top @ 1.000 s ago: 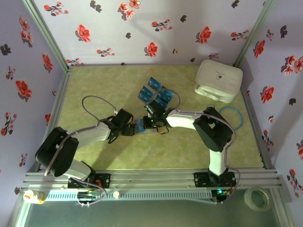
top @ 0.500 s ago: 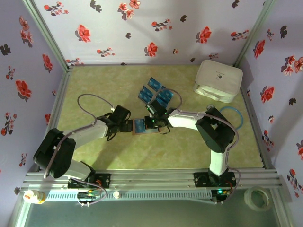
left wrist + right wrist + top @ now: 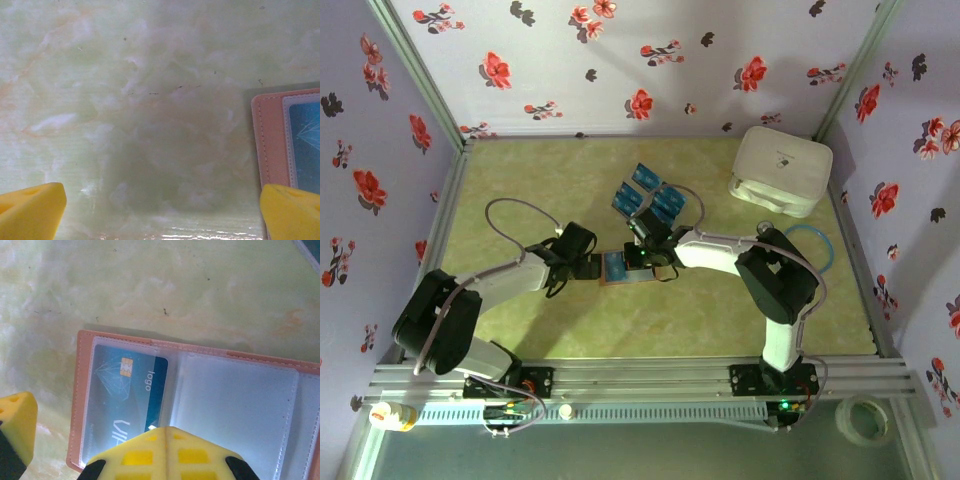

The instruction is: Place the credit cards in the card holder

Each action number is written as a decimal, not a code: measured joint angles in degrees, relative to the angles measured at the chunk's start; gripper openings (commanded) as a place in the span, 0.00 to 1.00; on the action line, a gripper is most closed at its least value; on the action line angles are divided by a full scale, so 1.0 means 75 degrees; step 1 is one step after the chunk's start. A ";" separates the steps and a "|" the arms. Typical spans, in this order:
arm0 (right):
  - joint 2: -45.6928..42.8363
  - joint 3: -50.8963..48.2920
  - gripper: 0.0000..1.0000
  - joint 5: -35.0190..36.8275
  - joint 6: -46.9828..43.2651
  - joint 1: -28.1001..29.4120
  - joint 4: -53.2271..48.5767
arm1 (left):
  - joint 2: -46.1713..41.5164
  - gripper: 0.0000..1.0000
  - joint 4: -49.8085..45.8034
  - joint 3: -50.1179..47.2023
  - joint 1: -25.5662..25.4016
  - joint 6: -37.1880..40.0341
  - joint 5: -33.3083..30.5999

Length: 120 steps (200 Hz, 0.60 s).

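The card holder (image 3: 617,268) lies open on the green table, brown with clear sleeves (image 3: 235,405). One blue credit card (image 3: 125,385) sits in its left sleeve, the right end sticking out of the pocket. My right gripper (image 3: 166,430) is shut, its tips pressed down at that card's end over the holder's middle, with nothing between the fingers. My left gripper (image 3: 162,215) is open just left of the holder (image 3: 270,140), over bare table. Several more blue credit cards (image 3: 647,196) lie in a cluster behind the holder.
A big white rounded box (image 3: 781,170) stands at the back right, with a blue ring (image 3: 817,245) on the table in front of it. Floral walls close in the left, back and right. A tape roll (image 3: 866,419) lies outside the frame at the front right.
The left gripper has drawn back to the left, off the card holder, and stays open. The right gripper has stayed shut on the holder.
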 measured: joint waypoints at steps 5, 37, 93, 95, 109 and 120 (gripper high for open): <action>0.0000 0.0003 0.04 -0.0003 0.0000 0.0000 0.0000 | 0.0006 1.00 0.0003 0.0000 0.0000 0.0000 0.0003; 0.0003 0.0047 0.04 -0.0055 0.0003 0.0000 0.0003 | 0.0093 1.00 0.0012 0.0000 0.0000 -0.0003 0.0050; 0.0096 0.0163 0.03 -0.0149 0.0003 0.0000 0.0061 | 0.0289 1.00 0.0114 0.0000 0.0000 0.0000 0.0079; 0.0105 0.0166 0.03 -0.0149 0.0003 0.0000 0.0064 | 0.0294 1.00 0.0119 0.0000 0.0000 0.0000 0.0079; 0.0163 0.0175 0.03 -0.0172 0.0003 0.0000 0.0067 | 0.0315 1.00 0.0152 0.0000 0.0000 -0.0003 0.0079; 0.0213 0.0175 0.03 -0.0187 0.0003 0.0000 0.0070 | 0.0347 1.00 0.0175 0.0000 0.0000 -0.0003 0.0079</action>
